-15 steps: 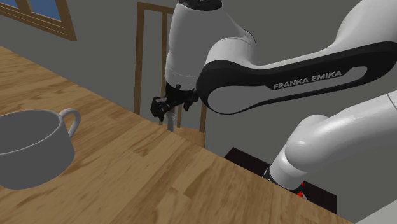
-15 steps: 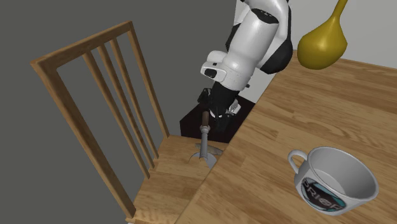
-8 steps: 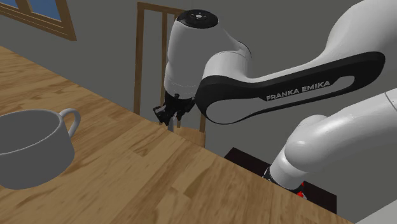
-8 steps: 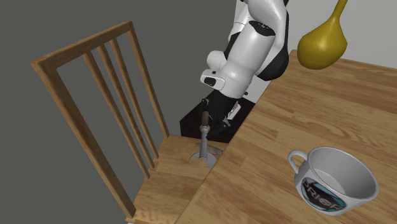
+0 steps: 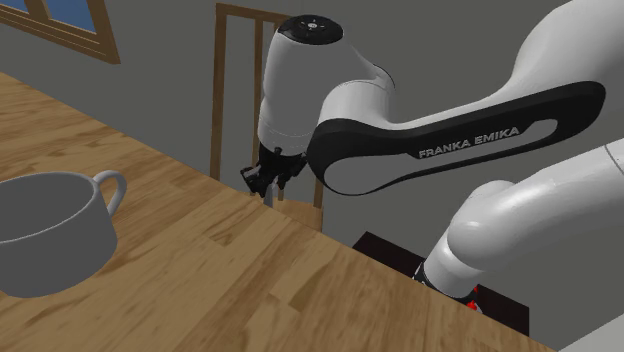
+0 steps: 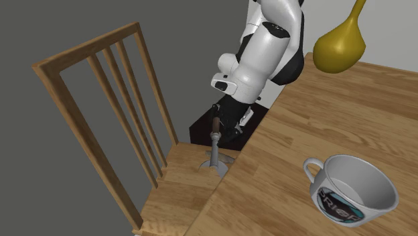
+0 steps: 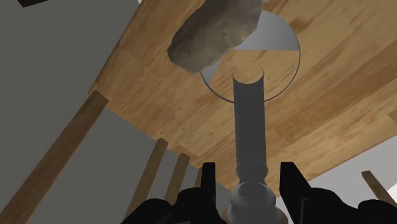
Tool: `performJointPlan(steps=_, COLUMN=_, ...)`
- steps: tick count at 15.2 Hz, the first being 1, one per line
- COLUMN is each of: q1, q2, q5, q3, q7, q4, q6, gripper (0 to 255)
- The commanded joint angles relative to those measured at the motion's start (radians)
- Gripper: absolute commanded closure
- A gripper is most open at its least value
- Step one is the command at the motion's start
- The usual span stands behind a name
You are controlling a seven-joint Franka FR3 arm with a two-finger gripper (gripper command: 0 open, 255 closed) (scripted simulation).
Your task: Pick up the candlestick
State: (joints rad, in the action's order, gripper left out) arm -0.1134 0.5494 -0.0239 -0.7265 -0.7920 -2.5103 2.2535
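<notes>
The candlestick stands upright on the wooden chair seat, close to the table's edge. It has a round grey base, a thin grey stem and a brown top. My black gripper is down at that top, open. In the wrist view the stem runs from the round base to a turned knob that sits between the two fingers of the gripper, with a gap on each side. A mottled grey-brown lump shows over the base. In the shoulder view the gripper hangs just past the table's far edge.
The chair's slatted back rises close beside the candlestick. On the wooden table stand a grey mug and a yellow vase. The black stand lies behind the gripper.
Over the past second the gripper came down and across onto the candlestick's top. Nothing has moved in the last half second.
</notes>
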Motion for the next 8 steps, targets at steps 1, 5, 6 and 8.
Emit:
performJointPlan(steps=1, q1=0.004, q2=0.006, q5=-0.003, q3=0.006, q7=0.005, q4=0.007, q6=-0.014, gripper=255)
performJointPlan(steps=5, q1=0.011, q2=0.025, q5=-0.007, q3=0.028, q7=0.025, q4=0.045, q6=-0.070, gripper=255)
performJointPlan(steps=6, q1=0.012, q2=0.029, q5=-0.008, q3=0.033, q7=0.030, q4=0.055, q6=-0.084, gripper=255)
performJointPlan(steps=8, q1=0.014, q2=0.036, q5=-0.009, q3=0.043, q7=0.038, q4=0.076, q6=-0.111, gripper=255)
